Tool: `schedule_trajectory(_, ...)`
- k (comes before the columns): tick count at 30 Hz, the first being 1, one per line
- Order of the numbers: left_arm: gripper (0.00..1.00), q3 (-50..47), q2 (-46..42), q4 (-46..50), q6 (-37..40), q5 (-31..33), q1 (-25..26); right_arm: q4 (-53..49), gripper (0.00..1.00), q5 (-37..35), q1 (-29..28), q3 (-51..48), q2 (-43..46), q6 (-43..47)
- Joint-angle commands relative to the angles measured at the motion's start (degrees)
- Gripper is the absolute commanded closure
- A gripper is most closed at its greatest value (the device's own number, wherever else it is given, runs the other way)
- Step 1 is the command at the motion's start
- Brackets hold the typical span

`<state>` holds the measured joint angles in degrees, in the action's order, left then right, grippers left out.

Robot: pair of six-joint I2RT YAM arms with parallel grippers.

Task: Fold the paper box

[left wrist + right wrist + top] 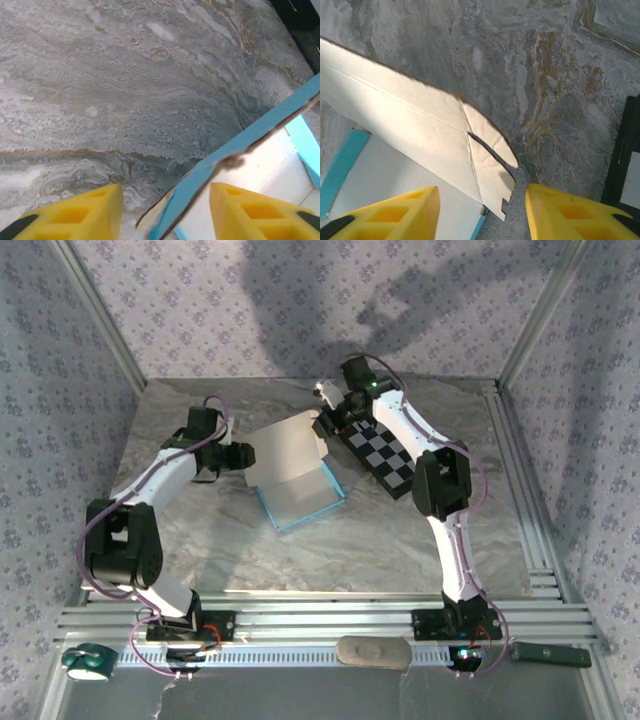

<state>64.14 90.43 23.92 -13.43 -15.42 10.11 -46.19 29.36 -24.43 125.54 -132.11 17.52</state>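
Note:
The paper box [295, 475] lies mid-table, half folded: a white panel stands tilted up over a base with a turquoise rim. My left gripper [245, 455] is at the box's left side. In the left wrist view its yellow fingers [90, 210] stand apart, and a turquoise flap edge [260, 130] runs slantwise between them; I see no contact. My right gripper [325, 425] is at the box's far right corner. Seen from the right wrist, that gripper [482, 200] is open, with a white tabbed flap [490, 170] between its fingers and touching neither.
A black-and-white checkerboard [385, 455] lies just right of the box, under the right arm; its edge [625, 165] shows in the right wrist view. Aluminium rails [320, 625] run along the near edge, with a tape roll [88, 662] and a dark bar [550, 653] below them.

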Motion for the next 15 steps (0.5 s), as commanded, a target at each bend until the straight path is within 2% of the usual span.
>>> schedule_trajectory(1,0.55,2.57,1.34,0.76,0.69,0.21,0.70,-4.13,0.56,0.50,-0.57,4.11,-1.80,1.84)
schedule_trajectory(10,0.67,1.66,0.69,-0.02,0.24,1.31,2.15,-3.02,0.62,-1.50,-0.97,4.64,-3.35,0.29)
schedule_trajectory(15,0.76,2.69,1.11,1.25,0.12,3.14,2.72,-2.40,0.75,-2.04,-1.12,4.76,-3.12,-0.64)
